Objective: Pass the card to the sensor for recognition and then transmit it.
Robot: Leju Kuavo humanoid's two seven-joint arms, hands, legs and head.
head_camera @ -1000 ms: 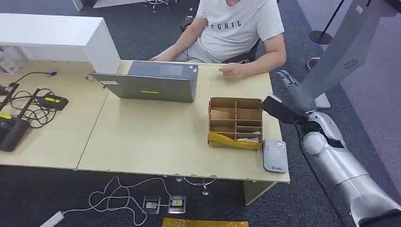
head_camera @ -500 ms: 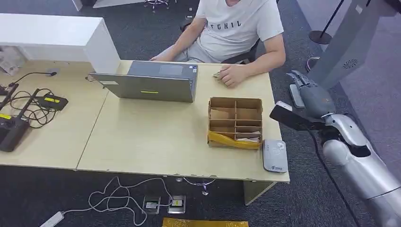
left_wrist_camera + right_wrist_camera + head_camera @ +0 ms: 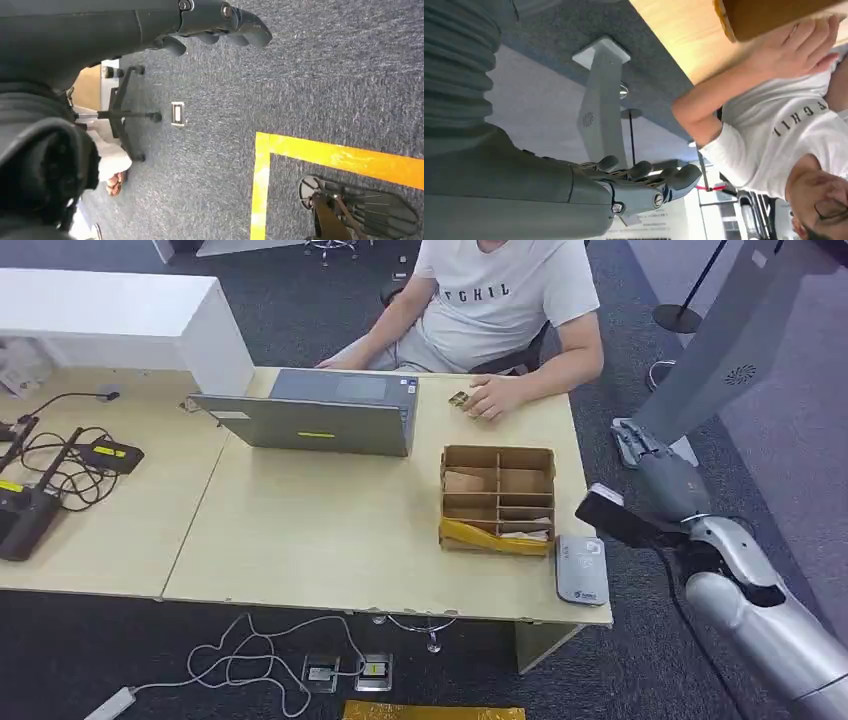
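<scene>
A small tan card [image 3: 459, 399] lies at the fingertips of the seated person's hand [image 3: 493, 395] on the desk, behind the divided cardboard box [image 3: 498, 498]. The grey card sensor [image 3: 582, 568] sits on the desk's front right corner. My right hand [image 3: 650, 455] hangs off the desk's right side above the carpet, fingers apart and holding nothing. The right wrist view shows the same hand [image 3: 644, 185] empty, with the person's hand [image 3: 796, 47] beyond it. My left hand [image 3: 220, 22] hangs over the floor with its fingers loosely apart and nothing in them.
A grey laptop [image 3: 315, 420] stands open at the back of the desk [image 3: 320, 530] in front of the person [image 3: 500, 300]. Cables and black devices [image 3: 50, 470] lie at the far left. A grey stand [image 3: 720, 350] rises just beyond my right hand.
My right arm has drawn back from the desk's right edge, outward and toward me. The person's hand has shifted slightly and the card now shows at its fingertips.
</scene>
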